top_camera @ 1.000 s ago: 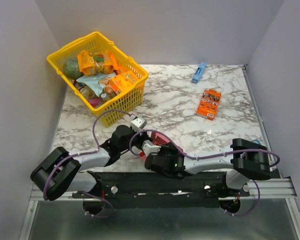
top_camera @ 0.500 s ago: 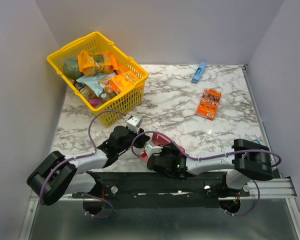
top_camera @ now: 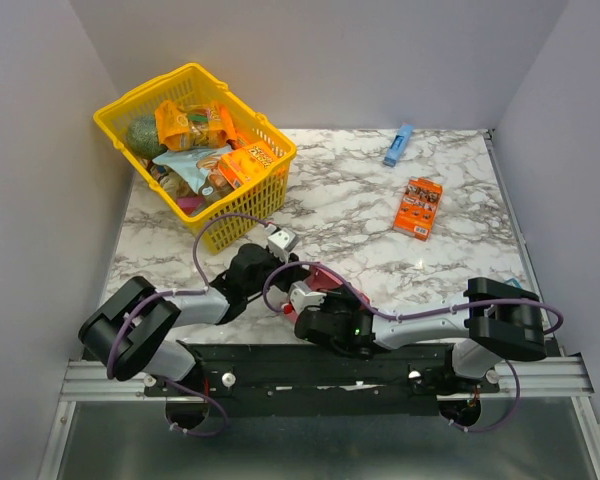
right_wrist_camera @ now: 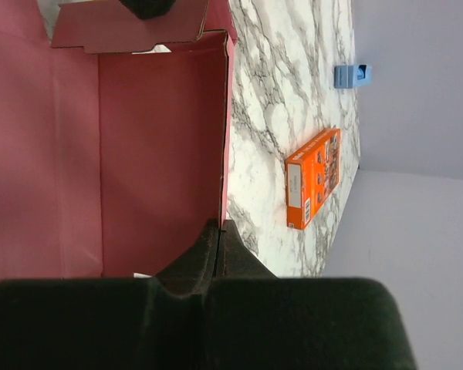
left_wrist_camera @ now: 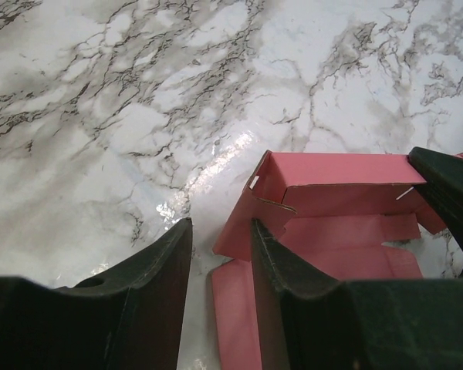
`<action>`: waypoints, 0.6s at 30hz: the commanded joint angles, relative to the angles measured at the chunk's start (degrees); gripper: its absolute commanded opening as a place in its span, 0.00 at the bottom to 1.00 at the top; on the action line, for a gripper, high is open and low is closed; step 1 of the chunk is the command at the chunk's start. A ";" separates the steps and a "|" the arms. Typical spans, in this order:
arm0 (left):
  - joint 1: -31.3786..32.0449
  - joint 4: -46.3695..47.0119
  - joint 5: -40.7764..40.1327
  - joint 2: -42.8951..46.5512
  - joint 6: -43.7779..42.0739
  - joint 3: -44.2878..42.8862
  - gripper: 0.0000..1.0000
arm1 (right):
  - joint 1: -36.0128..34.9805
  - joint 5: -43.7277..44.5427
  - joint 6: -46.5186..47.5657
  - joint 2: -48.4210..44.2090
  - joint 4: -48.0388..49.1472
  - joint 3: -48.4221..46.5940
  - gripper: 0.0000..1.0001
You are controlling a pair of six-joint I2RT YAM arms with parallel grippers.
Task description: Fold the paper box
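Observation:
The pink paper box (top_camera: 329, 278) lies partly folded near the table's front edge, mostly hidden under both wrists in the top view. In the left wrist view the box (left_wrist_camera: 339, 204) has one wall raised and flaps spread. My left gripper (left_wrist_camera: 220, 231) is open at the box's left corner, its right finger (left_wrist_camera: 278, 270) over a pink flap and marble showing in the gap; it also shows in the top view (top_camera: 285, 268). My right gripper (right_wrist_camera: 222, 225) is shut on the edge of an upright wall of the box (right_wrist_camera: 154, 146); it also shows in the top view (top_camera: 302, 296).
A yellow basket (top_camera: 270, 190) full of snack packets stands at the back left. An orange printed snack box (top_camera: 418, 207) lies right of centre and a slim blue box (top_camera: 398, 144) lies at the back edge. Both also show in the right wrist view: orange (right_wrist_camera: 312, 181), blue (right_wrist_camera: 351, 75).
My left arm drew back slightly, then moved forward and right toward the box's left corner. The right gripper has stayed shut on the box wall.

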State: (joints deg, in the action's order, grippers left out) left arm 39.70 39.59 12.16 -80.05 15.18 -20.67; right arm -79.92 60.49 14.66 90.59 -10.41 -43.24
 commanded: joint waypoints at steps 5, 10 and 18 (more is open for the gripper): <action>-0.24 5.49 3.12 -3.18 -1.64 -2.18 0.42 | -0.41 -2.48 -1.30 -0.50 0.13 0.97 0.01; -0.24 6.72 7.60 -5.29 -2.35 -3.24 0.40 | -0.32 -2.31 -2.08 0.73 0.13 1.41 0.01; -0.24 7.61 6.13 -4.15 -1.73 -1.75 0.35 | 0.38 -2.22 -2.53 -1.29 -0.13 2.64 0.01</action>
State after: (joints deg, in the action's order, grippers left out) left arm 39.44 44.10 17.91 -84.77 14.13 -22.48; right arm -79.79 60.88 13.63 90.08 -10.28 -42.24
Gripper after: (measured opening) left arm 0.367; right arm 0.014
